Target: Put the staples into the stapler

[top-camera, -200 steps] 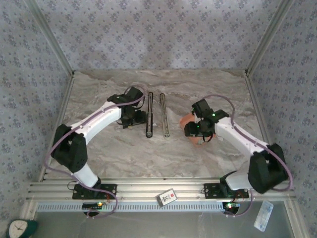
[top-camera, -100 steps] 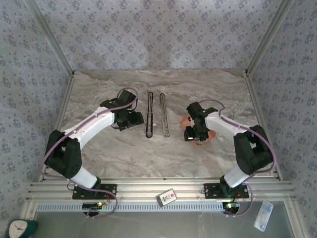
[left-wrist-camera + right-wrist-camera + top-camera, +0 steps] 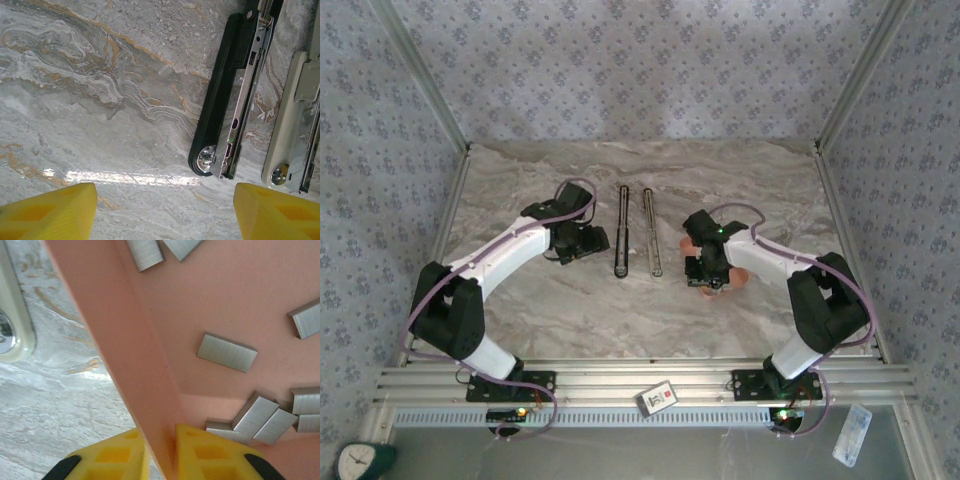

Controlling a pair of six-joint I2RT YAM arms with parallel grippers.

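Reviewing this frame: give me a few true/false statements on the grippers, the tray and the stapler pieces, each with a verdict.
1. The right gripper is shut on the wall of the pink tray. True.
2. The left gripper holds the black stapler bar. False: its fingers stand apart over bare table, and the bar lies beyond them, untouched.
3. Inside the pink tray lie staple strips. True.
4. The pink tray sits left of the black stapler bar. False: it sits right of the pale stapler bar, which itself lies right of the black one.
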